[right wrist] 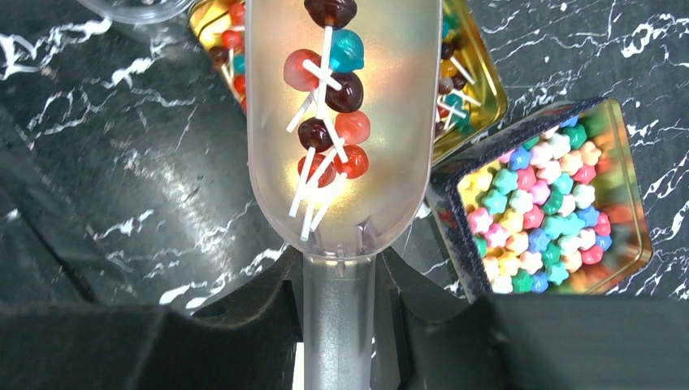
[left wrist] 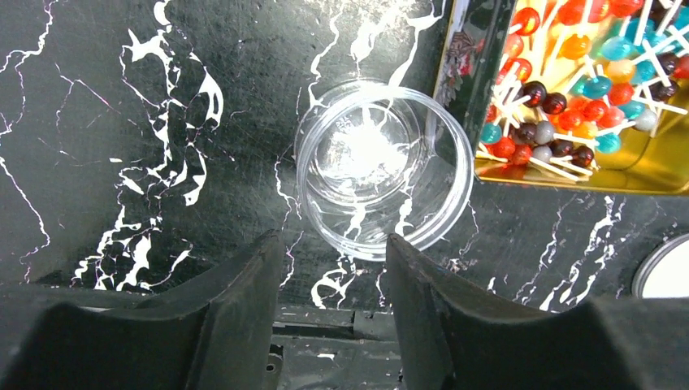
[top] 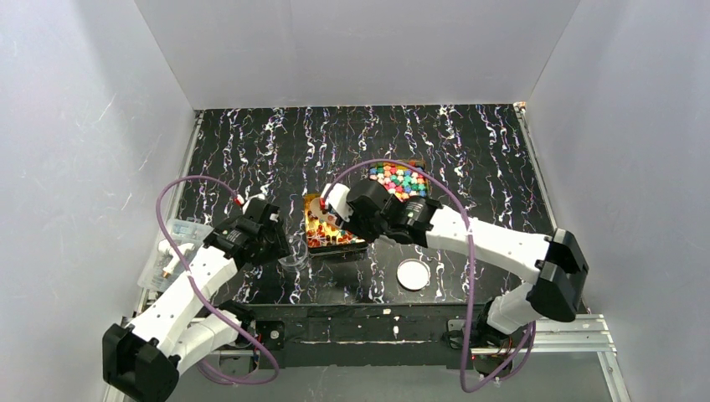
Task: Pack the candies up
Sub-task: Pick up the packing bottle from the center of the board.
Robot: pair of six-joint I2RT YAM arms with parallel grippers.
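Observation:
The candies are small ball lollipops on white sticks and pastel star-shaped sweets. My right gripper [right wrist: 339, 268] is shut on the handle of a clear plastic scoop [right wrist: 398, 162] that carries several lollipops [right wrist: 351, 127]. The scoop hangs over the gold lollipop tin [right wrist: 475, 89]. The star sweets [right wrist: 540, 207] fill a second gold tin to its right. My left gripper [left wrist: 335, 244] is open and empty. An empty clear round jar [left wrist: 382, 166] stands just beyond its fingertips, beside the lollipop tin [left wrist: 650, 183]. In the top view the right gripper [top: 345, 209] is over the lollipop tin [top: 311, 243], and the left gripper [top: 280, 249] is beside the jar [top: 296, 257].
A round white lid [top: 413, 274] lies near the front edge, right of the jar. A clear plastic pack [top: 174, 247] sits at the table's left edge. The star tin [top: 403, 180] stands behind the right arm. White walls enclose the table.

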